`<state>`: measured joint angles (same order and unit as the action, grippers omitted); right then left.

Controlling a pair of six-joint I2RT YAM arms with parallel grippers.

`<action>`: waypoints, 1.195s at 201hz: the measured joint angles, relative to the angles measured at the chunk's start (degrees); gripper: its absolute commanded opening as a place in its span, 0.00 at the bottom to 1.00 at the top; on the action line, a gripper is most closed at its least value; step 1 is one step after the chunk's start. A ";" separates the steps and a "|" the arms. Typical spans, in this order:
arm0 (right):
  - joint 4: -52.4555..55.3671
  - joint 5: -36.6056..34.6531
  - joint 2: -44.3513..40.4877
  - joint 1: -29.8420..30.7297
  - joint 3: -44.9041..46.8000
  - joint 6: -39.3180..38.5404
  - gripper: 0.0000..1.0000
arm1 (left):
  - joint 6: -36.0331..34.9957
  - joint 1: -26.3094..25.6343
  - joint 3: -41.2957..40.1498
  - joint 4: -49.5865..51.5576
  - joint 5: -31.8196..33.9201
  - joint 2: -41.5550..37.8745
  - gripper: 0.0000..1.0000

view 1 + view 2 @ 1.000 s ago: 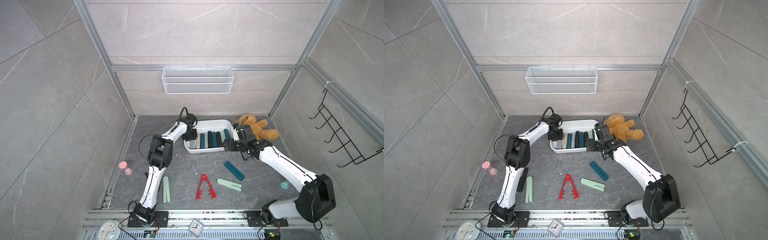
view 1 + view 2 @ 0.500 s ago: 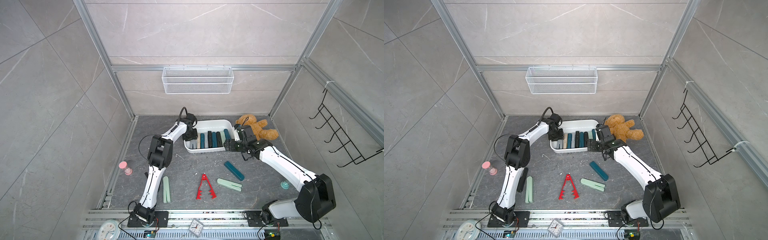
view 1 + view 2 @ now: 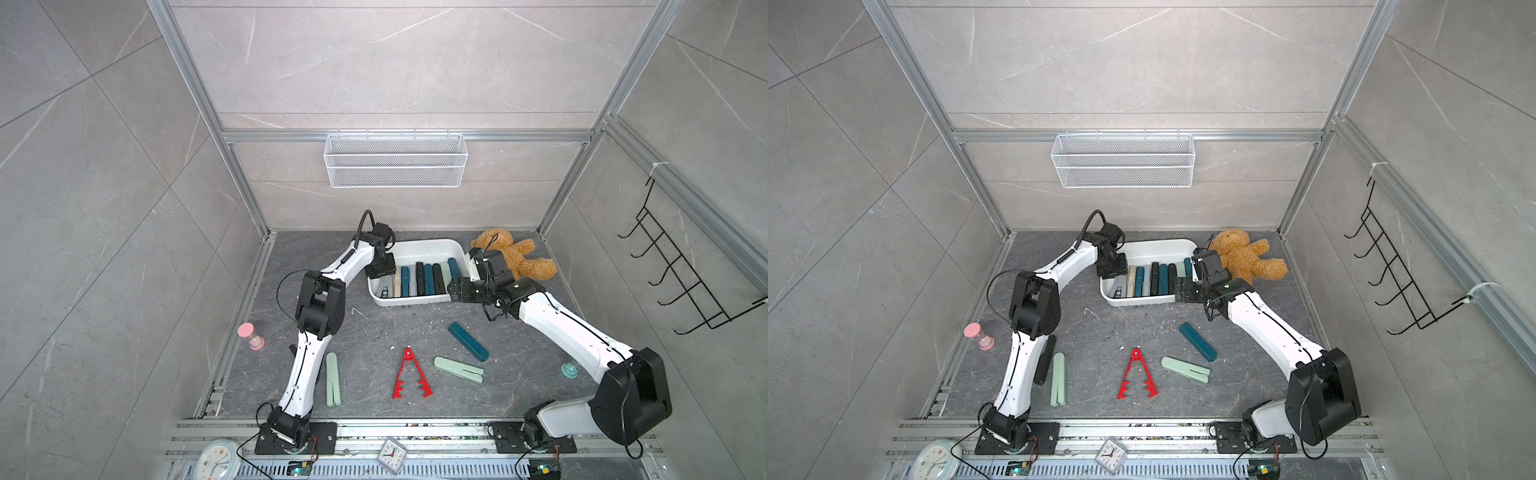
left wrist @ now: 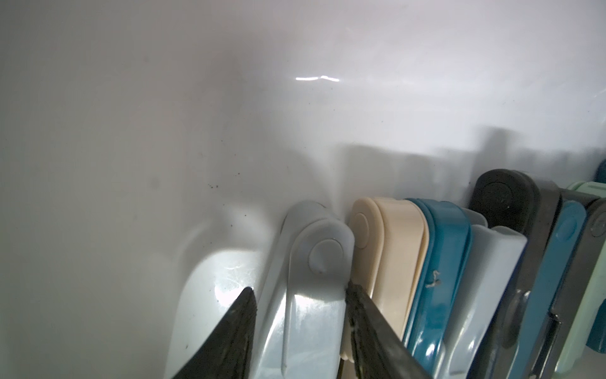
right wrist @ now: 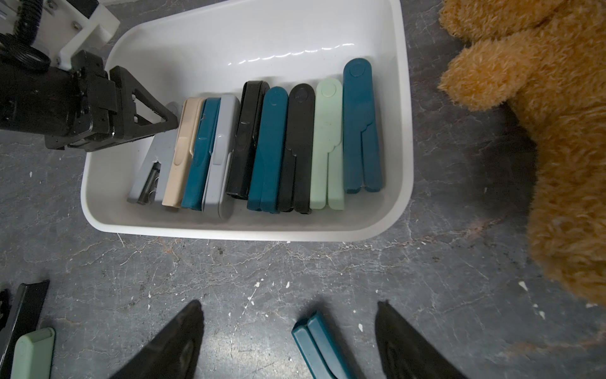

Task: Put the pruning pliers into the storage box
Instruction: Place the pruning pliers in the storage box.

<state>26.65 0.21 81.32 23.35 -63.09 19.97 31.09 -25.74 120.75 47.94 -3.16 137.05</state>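
Loosely the left gripper point(image 4: 299, 286), unclenched, straddles grey pliers point(image 4: 323, 259) in the storage box point(image 4: 131, 131).

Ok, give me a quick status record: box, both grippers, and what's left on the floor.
box: storage box holds nine pliers side by side
left gripper: in the box, fingers open either side of the end grey pliers
right gripper: open, empty, over the floor before the box
on floor: red pliers, split mint pliers, dark teal pliers, closed mint pliers, black pliers by the left arm
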 measured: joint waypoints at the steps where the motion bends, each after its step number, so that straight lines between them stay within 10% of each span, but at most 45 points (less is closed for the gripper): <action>1: 0.00 0.00 0.00 0.00 0.00 0.00 0.83 | 0.00 0.00 0.00 0.00 0.00 0.02 0.48; 109: 0.02 0.04 0.00 -0.57 0.02 0.00 0.83 | 0.11 0.00 -1.22 -1.36 -0.63 0.35 0.50; 240: 5.05 -0.04 3.26 -1.22 2.12 -9.33 0.80 | -0.46 -1.40 -6.97 -4.87 1.11 -11.76 0.77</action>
<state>31.70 0.16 84.58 22.13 -60.97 10.63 30.63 -27.14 113.78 43.07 -2.04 125.29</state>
